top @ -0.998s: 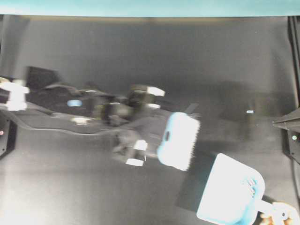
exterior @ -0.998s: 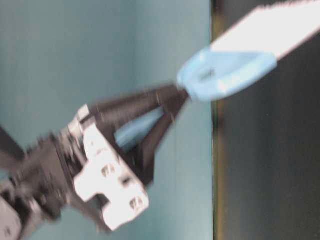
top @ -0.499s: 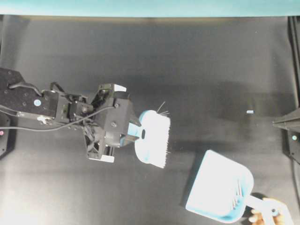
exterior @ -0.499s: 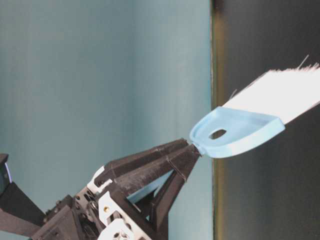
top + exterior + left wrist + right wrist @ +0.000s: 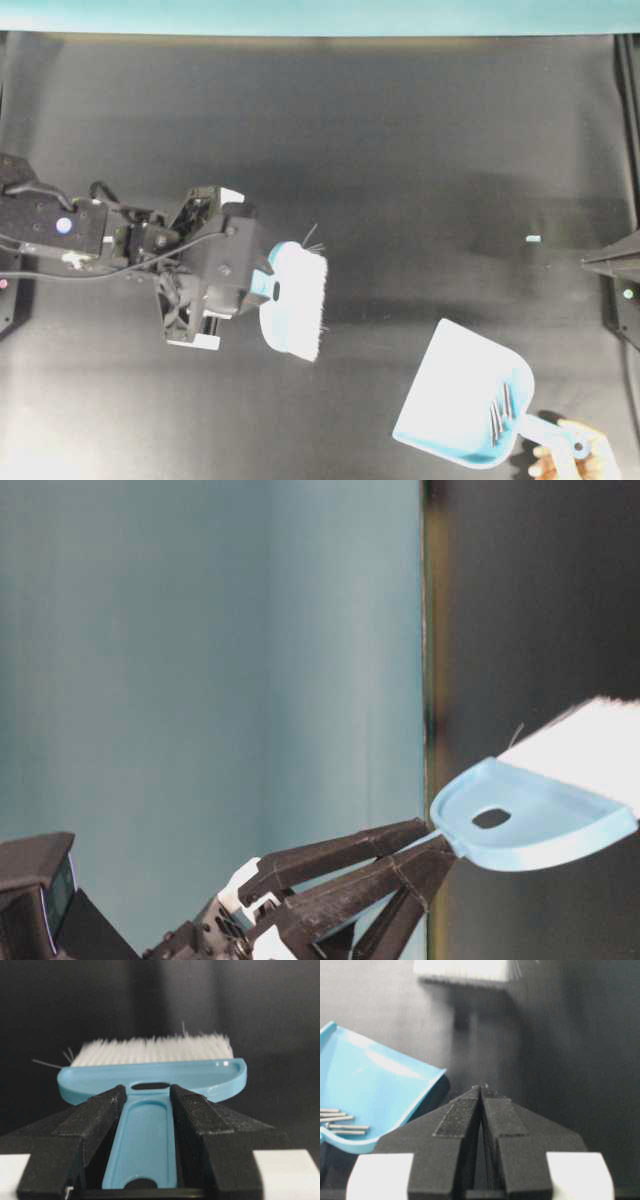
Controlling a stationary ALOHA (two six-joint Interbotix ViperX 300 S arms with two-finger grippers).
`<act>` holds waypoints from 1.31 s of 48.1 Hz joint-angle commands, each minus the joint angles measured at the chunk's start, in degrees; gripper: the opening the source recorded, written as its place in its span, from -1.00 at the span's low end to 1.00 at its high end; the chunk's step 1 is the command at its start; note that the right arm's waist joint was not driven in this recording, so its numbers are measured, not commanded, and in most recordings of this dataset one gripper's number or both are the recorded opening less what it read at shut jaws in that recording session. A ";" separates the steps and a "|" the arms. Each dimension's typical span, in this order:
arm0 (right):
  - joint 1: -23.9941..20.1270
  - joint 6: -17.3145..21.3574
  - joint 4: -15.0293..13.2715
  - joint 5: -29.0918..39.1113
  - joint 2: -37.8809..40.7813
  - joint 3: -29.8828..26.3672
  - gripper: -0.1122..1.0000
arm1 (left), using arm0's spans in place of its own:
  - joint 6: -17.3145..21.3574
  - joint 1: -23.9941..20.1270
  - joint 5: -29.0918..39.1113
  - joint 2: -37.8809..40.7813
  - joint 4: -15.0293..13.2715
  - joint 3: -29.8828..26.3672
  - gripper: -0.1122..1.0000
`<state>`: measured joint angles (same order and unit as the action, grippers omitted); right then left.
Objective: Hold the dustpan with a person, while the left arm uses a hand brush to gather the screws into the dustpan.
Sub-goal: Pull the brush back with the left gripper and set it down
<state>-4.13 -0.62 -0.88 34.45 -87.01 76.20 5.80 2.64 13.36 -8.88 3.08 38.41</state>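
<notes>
left fingers (image 5: pixel 145 1105) clamped (right fingers (image 5: pixel 481 1091) together)

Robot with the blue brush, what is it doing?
The left gripper is holding the hand brush by its handle, out over the black table. A person's hand holds the dustpan by its handle at the table's corner. The screws are lying inside the dustpan. The brush and dustpan are apart. The right gripper is shut and holds nothing.

Premises present as a robotics laboratory test cell: a matte black tabletop (image 5: pixel 400 130) fills the overhead frame, a plain teal backdrop wall (image 5: pixel 320 15) runs along its upper edge, and a cabled black robot arm (image 5: pixel 70 235) is mounted at left.
</notes>
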 commanded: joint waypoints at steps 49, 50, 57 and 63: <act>0.00 -0.18 -0.18 -0.26 0.35 -0.88 -0.82 | -0.26 2.64 -10.46 4.04 0.18 3.87 0.62; 0.00 -0.18 -0.18 -0.26 0.26 -0.79 -0.82 | -0.26 2.64 -10.46 3.96 0.18 3.87 0.65; 0.00 -0.18 -0.18 -0.26 0.26 -0.88 -0.82 | -0.18 2.46 -10.28 2.02 0.18 4.75 0.64; 0.00 -0.18 -0.18 -0.26 0.26 -0.88 -0.82 | -0.18 1.58 -10.46 -2.55 0.18 5.98 0.64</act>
<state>-4.13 -0.62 -0.88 34.45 -87.10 76.20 5.63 5.10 3.43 -7.56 3.16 44.03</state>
